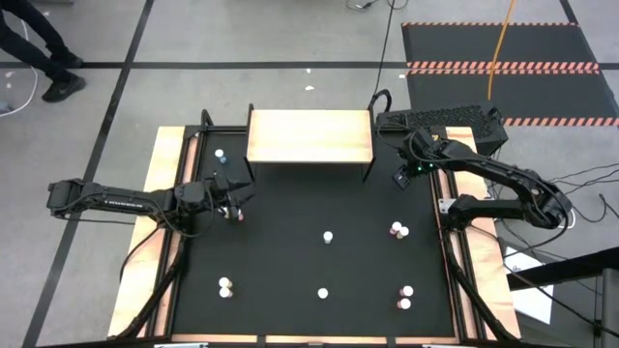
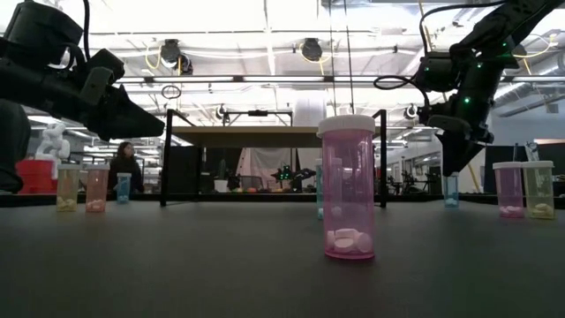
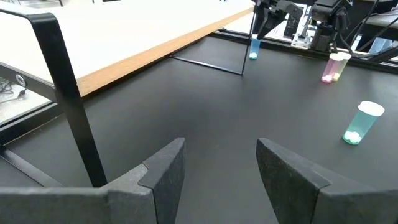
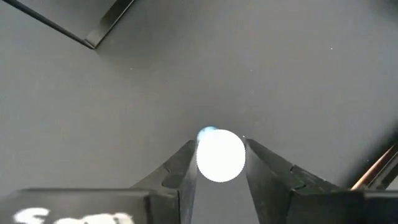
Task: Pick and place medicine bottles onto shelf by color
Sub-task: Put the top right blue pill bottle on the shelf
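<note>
The shelf (image 1: 309,135), a tan board on thin black legs, stands at the far side of the black mat. A blue bottle with a white cap (image 4: 221,154) stands on the mat by the shelf's right leg, and my right gripper (image 1: 400,179) is shut on it from above. The same bottle (image 2: 451,190) shows under the gripper in the low view. My left gripper (image 3: 221,168) waits open at the mat's left side (image 1: 235,207), with nothing between its fingers. Other bottles stand scattered on the mat. My right gripper has the blue bottle's white cap (image 4: 205,155) pinched between its two fingers, one on each side. The fingers come steeply from above, pointing down. The bottle stands upright with its base on the mat (image 3: 253,50).
A pink bottle (image 2: 348,187) stands mid-mat, with a teal one (image 3: 360,122) near it. A pink and yellow pair (image 1: 397,230) stands at the right, more pairs at the near left (image 1: 225,286) and near right (image 1: 405,296). A blue bottle (image 1: 221,155) stands by the shelf's left leg.
</note>
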